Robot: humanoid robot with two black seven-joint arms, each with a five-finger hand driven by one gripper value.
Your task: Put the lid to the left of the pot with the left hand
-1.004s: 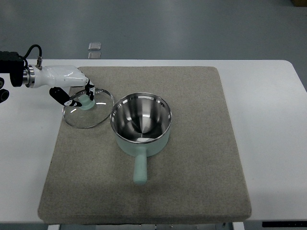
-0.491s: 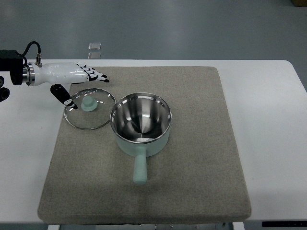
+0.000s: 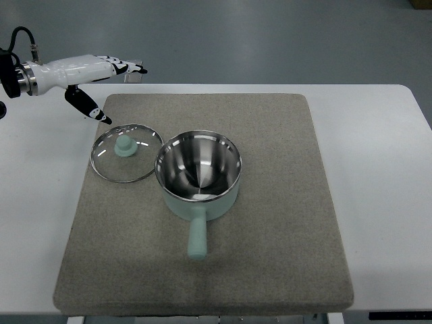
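Glass lid (image 3: pixel 125 152) lies flat on the grey mat (image 3: pixel 270 236), just left of the mint saucepan (image 3: pixel 198 174) (rims nearly touching). Left hand (image 3: pixel 94 74) hovers above the mat's far-left corner, fingers (image 3: pixel 125 65) stretched apart, holding nothing. White tabletop (image 3: pixel 385 202) underneath.

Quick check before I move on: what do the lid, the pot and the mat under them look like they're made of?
Lid: clear glass by the look, mat visible through it, with a metal rim and a matte mint knob, likely plastic or silicone.
Pot: mirror-polished steel inside, mint coating outside, matching handle.
Mat: coarse grey-beige felt or woven fabric.
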